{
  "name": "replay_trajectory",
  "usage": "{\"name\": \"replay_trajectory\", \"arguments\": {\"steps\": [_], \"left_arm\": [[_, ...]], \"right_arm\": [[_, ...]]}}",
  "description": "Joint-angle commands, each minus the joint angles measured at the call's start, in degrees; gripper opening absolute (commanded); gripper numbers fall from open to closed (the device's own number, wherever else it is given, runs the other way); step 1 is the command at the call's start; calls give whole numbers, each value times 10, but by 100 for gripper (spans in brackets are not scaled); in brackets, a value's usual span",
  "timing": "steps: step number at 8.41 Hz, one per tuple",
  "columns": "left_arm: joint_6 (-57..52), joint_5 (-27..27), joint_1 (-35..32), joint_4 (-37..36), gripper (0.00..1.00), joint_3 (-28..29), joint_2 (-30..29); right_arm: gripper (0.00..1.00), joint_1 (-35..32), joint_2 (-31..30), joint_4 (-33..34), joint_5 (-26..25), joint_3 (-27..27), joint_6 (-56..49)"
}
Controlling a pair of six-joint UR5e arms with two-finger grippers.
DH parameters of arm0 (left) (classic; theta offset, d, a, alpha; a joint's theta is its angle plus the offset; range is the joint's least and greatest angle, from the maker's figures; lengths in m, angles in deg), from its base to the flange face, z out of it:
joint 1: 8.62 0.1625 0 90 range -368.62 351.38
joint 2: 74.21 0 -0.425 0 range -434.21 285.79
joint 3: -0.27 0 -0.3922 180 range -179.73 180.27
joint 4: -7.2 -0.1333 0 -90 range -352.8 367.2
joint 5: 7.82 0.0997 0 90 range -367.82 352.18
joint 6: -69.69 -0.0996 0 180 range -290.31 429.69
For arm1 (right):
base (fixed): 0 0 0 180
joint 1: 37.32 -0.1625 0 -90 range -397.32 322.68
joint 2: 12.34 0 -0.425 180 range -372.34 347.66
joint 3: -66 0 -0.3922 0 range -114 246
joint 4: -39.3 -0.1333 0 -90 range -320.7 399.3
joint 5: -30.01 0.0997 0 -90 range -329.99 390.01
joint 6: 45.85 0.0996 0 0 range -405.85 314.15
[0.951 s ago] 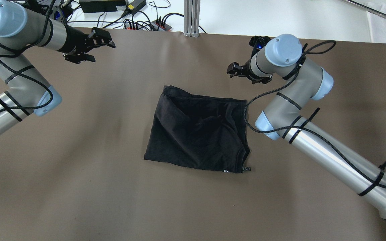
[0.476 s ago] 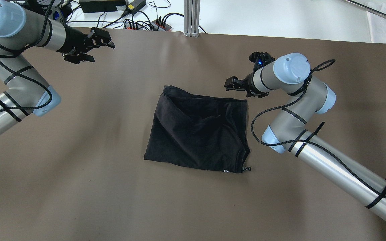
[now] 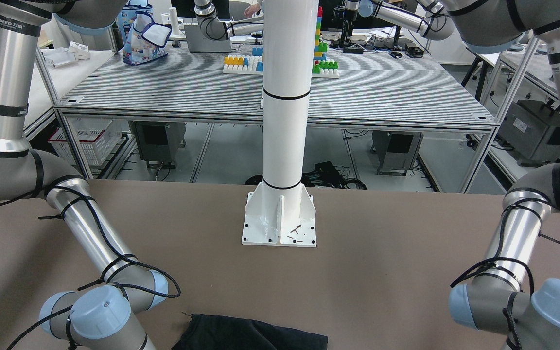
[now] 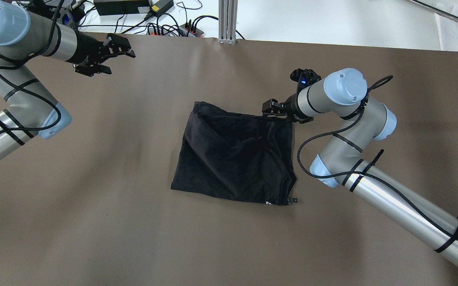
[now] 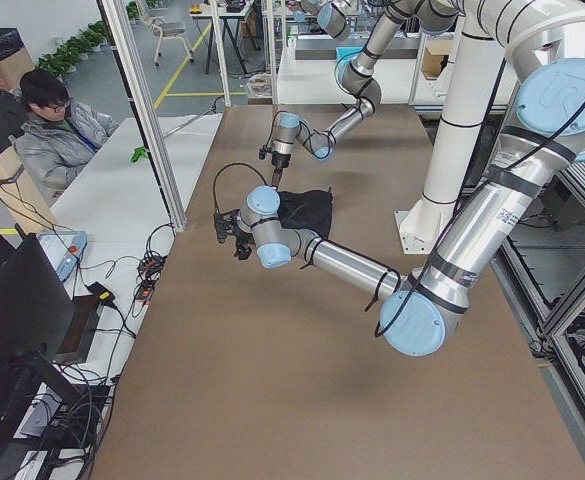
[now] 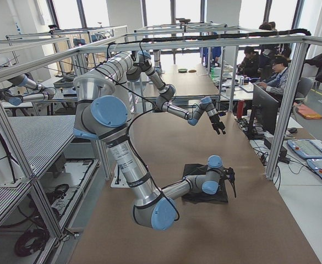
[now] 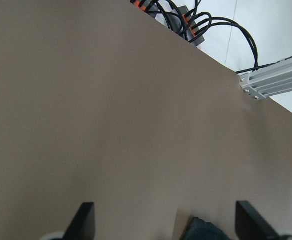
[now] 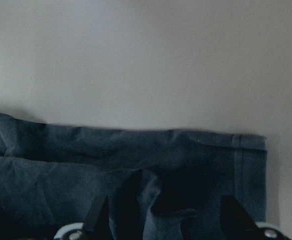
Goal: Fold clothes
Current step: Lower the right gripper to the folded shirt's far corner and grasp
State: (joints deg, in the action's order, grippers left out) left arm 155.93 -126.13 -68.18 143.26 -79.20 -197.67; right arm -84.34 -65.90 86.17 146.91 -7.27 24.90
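R fingers wide open, empty, over black cloth corner: lower, pinch hem, don't scrape table. L fingers open, empty.

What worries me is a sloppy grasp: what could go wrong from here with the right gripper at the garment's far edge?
The right gripper is open over bunched folds of the black garment; it may pinch only one layer and miss the hemmed corner. The left gripper is far from the cloth, so a one-sided pull would likely drag or skew it.
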Motion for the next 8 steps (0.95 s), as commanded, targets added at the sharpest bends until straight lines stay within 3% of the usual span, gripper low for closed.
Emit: {"name": "replay_trajectory", "arguments": {"steps": [1, 2, 3, 4, 5, 6, 8], "left_arm": [[0, 0, 1, 0, 100, 0, -1], [-1, 1, 1, -1, 100, 2, -1], [-1, 1, 1, 0, 100, 2, -1], [-1, 1, 1, 0, 100, 2, -1], [-1, 1, 1, 0, 100, 2, -1], [-1, 0, 1, 0, 100, 2, -1], [-1, 1, 1, -1, 100, 3, -4]], "right_arm": [[74, 3, -4, 0, 3, 0, -12], [73, 9, -5, 0, 2, 1, -25], [60, 11, -7, 0, 1, 2, -35], [33, 11, -8, 0, 3, 1, -36], [12, 11, -8, 0, 3, 1, -36], [0, 11, -13, 0, 3, -5, -41], [0, 11, -31, 0, 4, -25, -47]]}}
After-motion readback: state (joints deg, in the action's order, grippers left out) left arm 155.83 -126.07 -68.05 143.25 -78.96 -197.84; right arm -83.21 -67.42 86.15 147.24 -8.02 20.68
